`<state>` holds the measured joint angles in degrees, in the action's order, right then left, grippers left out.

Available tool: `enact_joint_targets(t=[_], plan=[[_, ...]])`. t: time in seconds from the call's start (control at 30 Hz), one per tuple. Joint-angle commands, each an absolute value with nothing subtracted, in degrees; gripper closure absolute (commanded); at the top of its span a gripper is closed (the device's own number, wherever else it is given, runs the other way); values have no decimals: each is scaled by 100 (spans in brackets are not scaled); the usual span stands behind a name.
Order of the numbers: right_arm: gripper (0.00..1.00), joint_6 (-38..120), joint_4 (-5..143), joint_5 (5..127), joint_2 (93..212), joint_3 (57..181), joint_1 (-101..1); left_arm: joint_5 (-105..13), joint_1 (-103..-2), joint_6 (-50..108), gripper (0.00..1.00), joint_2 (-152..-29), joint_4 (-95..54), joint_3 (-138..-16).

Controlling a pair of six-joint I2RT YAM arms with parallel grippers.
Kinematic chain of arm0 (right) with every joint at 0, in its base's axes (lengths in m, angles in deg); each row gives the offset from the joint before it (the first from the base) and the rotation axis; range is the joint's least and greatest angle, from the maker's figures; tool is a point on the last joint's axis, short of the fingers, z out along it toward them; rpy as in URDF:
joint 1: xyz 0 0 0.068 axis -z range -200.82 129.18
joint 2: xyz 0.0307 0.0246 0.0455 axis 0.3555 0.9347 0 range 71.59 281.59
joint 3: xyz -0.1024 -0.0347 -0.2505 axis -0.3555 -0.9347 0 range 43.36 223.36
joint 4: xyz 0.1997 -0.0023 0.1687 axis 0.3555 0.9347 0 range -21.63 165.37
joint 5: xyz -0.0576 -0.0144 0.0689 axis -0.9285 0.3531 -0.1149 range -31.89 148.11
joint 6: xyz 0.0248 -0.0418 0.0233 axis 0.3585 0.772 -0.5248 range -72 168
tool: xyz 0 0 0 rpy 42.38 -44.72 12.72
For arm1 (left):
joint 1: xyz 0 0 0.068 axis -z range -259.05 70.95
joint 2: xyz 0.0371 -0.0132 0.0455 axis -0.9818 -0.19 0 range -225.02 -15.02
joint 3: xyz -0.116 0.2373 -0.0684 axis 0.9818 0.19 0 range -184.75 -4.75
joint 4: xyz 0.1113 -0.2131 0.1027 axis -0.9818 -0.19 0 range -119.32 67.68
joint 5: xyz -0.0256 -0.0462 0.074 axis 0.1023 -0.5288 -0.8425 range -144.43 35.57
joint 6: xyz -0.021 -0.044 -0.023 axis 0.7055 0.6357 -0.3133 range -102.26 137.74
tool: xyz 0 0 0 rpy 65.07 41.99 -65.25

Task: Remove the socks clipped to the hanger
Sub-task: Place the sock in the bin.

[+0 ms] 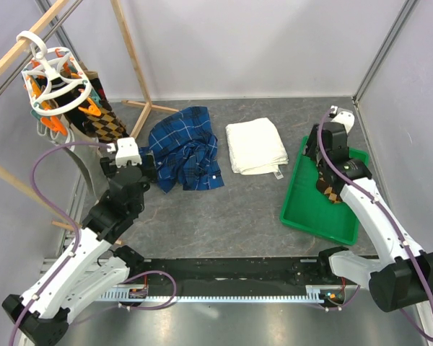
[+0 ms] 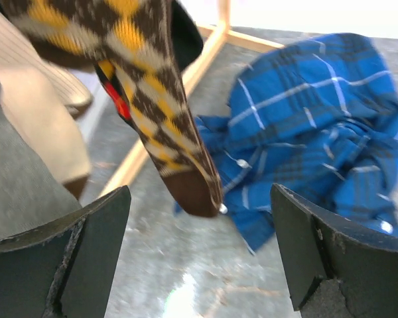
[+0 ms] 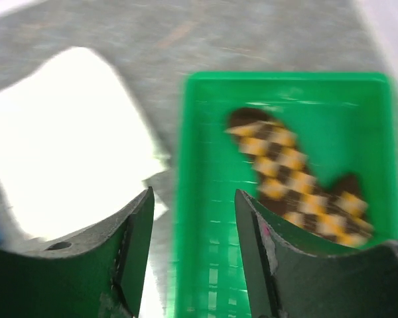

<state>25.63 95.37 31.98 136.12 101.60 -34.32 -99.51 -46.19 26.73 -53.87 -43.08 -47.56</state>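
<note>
Wide left gripper (image 2: 199, 199) frames our next hanging sock (image 2: 152, 112) just ahead: we clamp, then tug; right gripper (image 3: 194, 199), parted and empty, hovers above tray (image 3: 285, 81).

surface: grey table (image 1: 224, 216) | left: crumpled blue plaid shirt (image 1: 186, 148), near wooden rack foot (image 1: 153, 107) | centre: folded white towel (image 1: 255, 145) | right: green tray (image 1: 307, 194)

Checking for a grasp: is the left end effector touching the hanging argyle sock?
Apart. Left wrist view: the argyle sock hangs between the fingers of the open left end effector, table showing either side.
</note>
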Motion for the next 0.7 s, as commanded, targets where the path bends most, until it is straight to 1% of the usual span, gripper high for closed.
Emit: enact_joint_targets(t=[0.0, 0.1, 0.23, 0.27, 0.37, 0.4, 0.47, 0.5, 0.53, 0.57, 0.67], plan=[[39, 2392, 8920, 4342, 13390, 10295, -3523, -10742, -4635, 1530, 9, -5746, -3044, -4905], [37, 2453, 8709, 4492, 13381, 10198, -3699, -10734, -4688, 1133, 9, -5949, -2341, -4826], [35, 2489, 8306, 4668, 13364, 10119, -3954, -10699, -4872, 1061, 9, -6510, -2276, -5132], [36, 2480, 8226, 4729, 13364, 10128, -3998, -10707, -4916, 1070, 11, -6573, -2276, -5186], [35, 2497, 8111, 4905, 13469, 10338, -4209, -10707, -4987, 1070, 38, -6618, -2329, -5274], [35, 2567, 8094, 4966, 13565, 10417, -4270, -10690, -4987, 1140, 55, -6583, -2364, -5257], [36, 2690, 8006, 5239, 13671, 10672, -4507, -10489, -4987, 1272, 70, -6381, -2591, -5169], [35, 2726, 8006, 5318, 13793, 10786, -4604, -10392, -4987, 1403, 82, -6302, -2706, -5151], [36, 2717, 8040, 5432, 13847, 11057, -4770, -10217, -4987, 1457, 88, -6240, -2933, -5143], [35, 2674, 8032, 5485, 13960, 11199, -4859, -10146, -4987, 1579, 98, -6092, -3075, -5160], [36, 2629, 7848, 5696, 14215, 11779, -5254, -9689, -4987, 1720, 98, -5758, -3444, -5169]])
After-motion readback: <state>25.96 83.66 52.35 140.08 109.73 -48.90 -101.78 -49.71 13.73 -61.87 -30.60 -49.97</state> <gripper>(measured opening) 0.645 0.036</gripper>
